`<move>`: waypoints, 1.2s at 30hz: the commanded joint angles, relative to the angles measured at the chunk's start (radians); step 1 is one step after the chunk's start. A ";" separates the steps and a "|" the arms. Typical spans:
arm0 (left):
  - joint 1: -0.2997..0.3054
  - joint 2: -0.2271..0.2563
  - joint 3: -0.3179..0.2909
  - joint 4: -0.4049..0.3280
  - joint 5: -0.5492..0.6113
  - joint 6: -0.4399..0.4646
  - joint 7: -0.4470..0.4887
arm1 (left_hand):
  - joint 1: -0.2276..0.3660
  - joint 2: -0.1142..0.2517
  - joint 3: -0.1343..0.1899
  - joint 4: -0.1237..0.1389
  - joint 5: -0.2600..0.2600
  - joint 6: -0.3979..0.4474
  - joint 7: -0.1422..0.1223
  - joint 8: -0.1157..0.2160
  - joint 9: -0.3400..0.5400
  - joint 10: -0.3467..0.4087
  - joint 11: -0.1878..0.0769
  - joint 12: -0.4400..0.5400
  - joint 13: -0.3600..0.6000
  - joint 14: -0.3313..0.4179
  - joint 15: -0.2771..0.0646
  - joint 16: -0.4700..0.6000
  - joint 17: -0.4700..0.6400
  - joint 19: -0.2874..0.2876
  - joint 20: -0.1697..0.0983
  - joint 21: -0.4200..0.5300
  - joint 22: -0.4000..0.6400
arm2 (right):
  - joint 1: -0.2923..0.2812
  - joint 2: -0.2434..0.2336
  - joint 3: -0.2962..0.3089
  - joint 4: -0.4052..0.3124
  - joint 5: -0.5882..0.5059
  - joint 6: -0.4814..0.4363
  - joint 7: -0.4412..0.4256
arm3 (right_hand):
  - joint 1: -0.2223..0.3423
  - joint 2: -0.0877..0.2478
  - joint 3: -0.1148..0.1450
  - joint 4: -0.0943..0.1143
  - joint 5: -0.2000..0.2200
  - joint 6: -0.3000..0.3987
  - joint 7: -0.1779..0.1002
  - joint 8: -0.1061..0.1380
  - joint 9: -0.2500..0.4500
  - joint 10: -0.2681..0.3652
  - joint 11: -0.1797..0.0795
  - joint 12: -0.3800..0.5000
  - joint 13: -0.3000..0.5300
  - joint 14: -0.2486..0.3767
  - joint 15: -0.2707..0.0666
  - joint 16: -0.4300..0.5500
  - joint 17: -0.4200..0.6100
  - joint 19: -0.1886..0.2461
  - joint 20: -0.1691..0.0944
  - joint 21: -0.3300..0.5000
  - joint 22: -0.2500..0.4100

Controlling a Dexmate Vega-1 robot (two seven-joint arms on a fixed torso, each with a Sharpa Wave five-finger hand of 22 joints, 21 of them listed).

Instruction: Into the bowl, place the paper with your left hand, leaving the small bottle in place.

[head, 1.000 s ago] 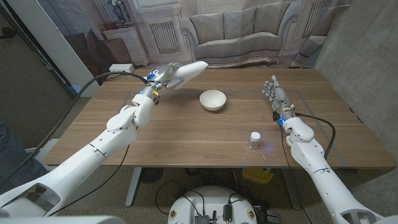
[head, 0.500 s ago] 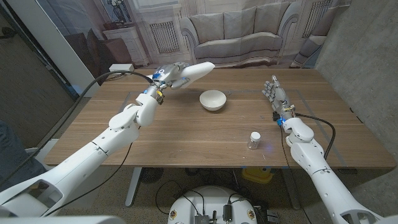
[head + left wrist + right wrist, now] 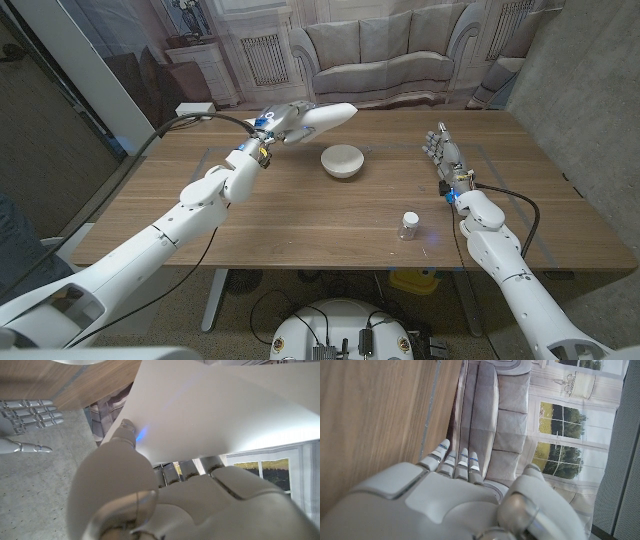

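Note:
My left hand (image 3: pixel 278 122) holds a white sheet of paper (image 3: pixel 326 115) in the air, above the table and just left of the white bowl (image 3: pixel 342 161). The paper's far end is up behind the bowl, clear of its rim. In the left wrist view the paper (image 3: pixel 215 410) is pinched between my thumb (image 3: pixel 122 435) and fingers. The small clear bottle (image 3: pixel 409 225) with a white cap stands upright near the front right of the table. My right hand (image 3: pixel 443 155) hovers edge-down above the table at the right, fingers straight and together, holding nothing; its own view shows its fingers (image 3: pixel 456 457).
The wooden table (image 3: pixel 300 215) has bare surface in front of the bowl and at the left. A printed backdrop of a sofa hangs behind the table's far edge. A black cable runs along my left arm.
My left hand has carried the paper to the right, toward the bowl. The right hand, bowl and bottle have stayed where they were.

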State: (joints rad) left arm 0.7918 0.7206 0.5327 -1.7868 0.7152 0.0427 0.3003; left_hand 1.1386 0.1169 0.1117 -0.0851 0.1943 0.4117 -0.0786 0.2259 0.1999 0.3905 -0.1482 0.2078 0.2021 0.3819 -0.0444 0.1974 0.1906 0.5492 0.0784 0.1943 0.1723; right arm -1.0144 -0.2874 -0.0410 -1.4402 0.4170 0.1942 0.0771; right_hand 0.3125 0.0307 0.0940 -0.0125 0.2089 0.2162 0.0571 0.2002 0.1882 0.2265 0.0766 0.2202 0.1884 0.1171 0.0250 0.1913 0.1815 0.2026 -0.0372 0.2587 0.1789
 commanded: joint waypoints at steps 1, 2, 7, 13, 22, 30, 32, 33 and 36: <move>-0.022 -0.008 0.032 0.010 0.010 -0.040 0.005 | -0.006 0.001 -0.001 0.003 -0.001 0.005 -0.003 -0.004 0.003 0.003 -0.001 -0.001 0.004 0.001 -0.099 -0.001 0.002 0.001 -0.006 -0.002 0.002 | -0.009 -0.003 0.004 -0.012 0.002 -0.001 -0.007 | 0.004 0.007 0.001 -0.006 -0.004 0.006 0.002 -0.003 0.003 0.011 0.000 -0.001 0.002 0.001 -0.001 -0.004 0.003 0.008 -0.023 -0.002 0.004; -0.024 -0.009 0.034 0.011 0.011 -0.043 0.004 | -0.006 0.000 -0.002 0.003 -0.001 0.005 -0.002 -0.005 0.003 0.003 0.000 -0.001 0.004 0.001 -0.100 -0.001 0.002 0.000 -0.006 -0.002 0.002 | -0.010 -0.004 0.005 -0.013 0.003 0.000 -0.006 | 0.004 0.007 0.001 -0.006 -0.004 0.007 0.002 -0.003 0.003 0.010 -0.001 -0.001 0.002 0.000 -0.001 -0.004 0.003 0.008 -0.023 -0.003 0.004; -0.036 -0.013 0.047 0.016 0.017 -0.060 0.003 | -0.008 0.001 -0.002 0.004 -0.001 0.005 -0.002 -0.006 0.003 0.003 -0.001 -0.002 0.004 0.000 -0.098 -0.001 0.002 -0.002 -0.005 -0.002 0.002 | -0.015 -0.004 0.007 -0.017 0.005 0.002 -0.009 | 0.004 0.008 0.000 -0.007 -0.004 0.007 0.003 -0.003 0.003 0.011 0.001 -0.001 0.002 0.000 -0.001 -0.004 0.003 0.009 -0.024 -0.004 0.004; -0.054 -0.020 0.065 0.027 0.026 -0.084 -0.002 | -0.009 0.000 -0.003 0.004 -0.001 0.006 -0.003 -0.006 0.003 0.001 0.000 -0.003 0.004 -0.001 -0.097 -0.002 0.002 -0.006 -0.004 -0.003 0.002 | -0.022 -0.005 0.011 -0.023 0.006 0.004 -0.013 | 0.004 0.008 0.000 -0.008 -0.004 0.007 0.002 -0.003 0.003 0.010 -0.001 -0.001 0.002 0.000 -0.001 -0.004 0.003 0.009 -0.023 -0.006 0.004; -0.076 -0.034 0.091 0.052 0.029 -0.114 -0.013 | -0.012 -0.002 -0.005 0.005 -0.001 0.007 -0.003 -0.008 0.003 0.001 -0.003 -0.003 0.004 -0.001 -0.098 -0.002 0.002 -0.014 -0.014 -0.004 0.002 | -0.029 -0.008 0.013 -0.030 0.009 0.002 -0.015 | 0.004 0.009 -0.001 -0.008 -0.004 0.006 0.002 -0.003 0.003 0.011 0.001 -0.001 0.002 0.001 0.000 -0.004 0.003 0.010 -0.023 -0.008 0.004; -0.093 -0.045 0.110 0.070 0.028 -0.140 -0.027 | -0.015 -0.002 -0.006 0.007 -0.001 0.006 -0.002 -0.009 0.003 0.001 -0.002 -0.004 0.004 -0.001 -0.097 -0.002 0.002 -0.016 -0.018 -0.004 0.002 | -0.034 -0.009 0.015 -0.034 0.011 0.004 -0.016 | 0.003 0.009 -0.002 -0.008 -0.005 0.007 0.002 -0.003 0.003 0.011 0.001 -0.001 0.002 0.001 -0.001 -0.004 0.003 0.012 -0.023 -0.010 0.004; -0.095 -0.047 0.113 0.073 0.029 -0.143 -0.029 | -0.015 -0.001 -0.006 0.007 -0.001 0.007 -0.003 -0.009 0.003 0.002 -0.003 -0.004 0.004 -0.001 -0.097 -0.002 0.002 -0.015 -0.019 -0.003 0.001 | -0.035 -0.008 0.015 -0.034 0.011 0.005 -0.017 | 0.003 0.009 -0.002 -0.009 -0.005 0.007 0.003 -0.003 0.003 0.010 0.000 -0.001 0.002 0.000 0.000 -0.004 0.003 0.012 -0.022 -0.011 0.004; -0.100 -0.050 0.119 0.080 0.030 -0.149 -0.032 | -0.015 -0.001 -0.006 0.007 -0.001 0.006 -0.002 -0.010 0.003 0.001 -0.002 -0.004 0.004 0.000 -0.098 -0.002 0.002 -0.016 -0.019 -0.003 0.001 | -0.038 -0.009 0.017 -0.036 0.012 0.006 -0.018 | 0.003 0.009 -0.002 -0.009 -0.005 0.007 0.003 -0.003 0.003 0.010 0.001 -0.001 0.002 0.001 -0.001 -0.004 0.003 0.012 -0.022 -0.011 0.004; -0.105 -0.054 0.125 0.087 0.031 -0.154 -0.038 | -0.015 -0.001 -0.006 0.007 -0.001 0.005 -0.002 -0.010 0.003 0.001 -0.003 -0.004 0.004 0.000 -0.096 -0.002 0.002 -0.015 -0.019 -0.003 0.001 | -0.041 -0.009 0.019 -0.039 0.013 0.006 -0.019 | 0.003 0.010 -0.002 -0.009 -0.005 0.007 0.003 -0.003 0.003 0.010 0.000 -0.001 0.002 0.001 -0.001 -0.004 0.003 0.012 -0.023 -0.012 0.004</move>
State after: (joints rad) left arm 0.7152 0.6857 0.6240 -1.7340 0.7436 -0.0800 0.2811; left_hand 1.1291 0.1154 0.1076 -0.0810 0.1943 0.4116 -0.0786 0.2181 0.2001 0.3904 -0.1481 0.2050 0.2021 0.3820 -0.0444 0.1974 0.1907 0.5314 0.0605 0.1943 0.1723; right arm -1.0452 -0.2945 -0.0272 -1.4705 0.4257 0.1969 0.0625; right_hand 0.3165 0.0346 0.0912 -0.0154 0.2089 0.2162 0.0571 0.2002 0.1882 0.2265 0.0766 0.2202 0.1884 0.1171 0.0250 0.1913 0.1816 0.2062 -0.0409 0.2474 0.1789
